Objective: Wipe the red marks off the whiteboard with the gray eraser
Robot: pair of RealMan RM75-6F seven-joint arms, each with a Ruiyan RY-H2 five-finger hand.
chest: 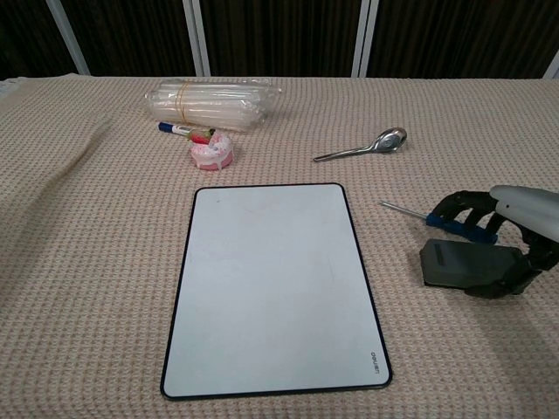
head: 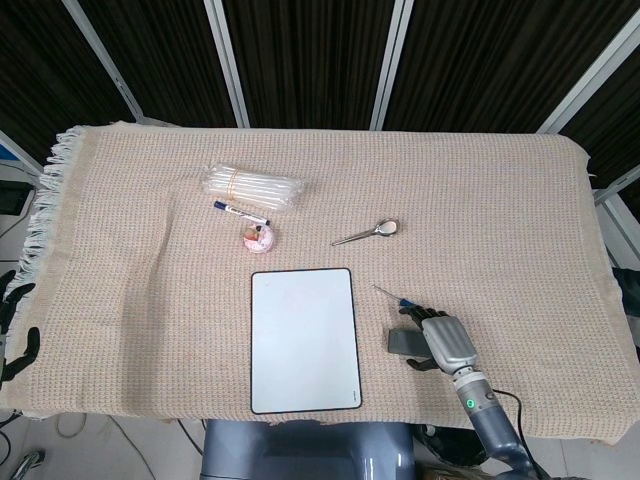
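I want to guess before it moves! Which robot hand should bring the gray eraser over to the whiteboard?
The right one, most likely. The right hand is already at the gray eraser, which lies on the cloth just right of the whiteboard. The left hand appears in neither view.

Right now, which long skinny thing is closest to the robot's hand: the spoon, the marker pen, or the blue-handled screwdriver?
The blue-handled screwdriver, lying right beside the right hand; the silver spoon and blue-capped marker lie farther away.
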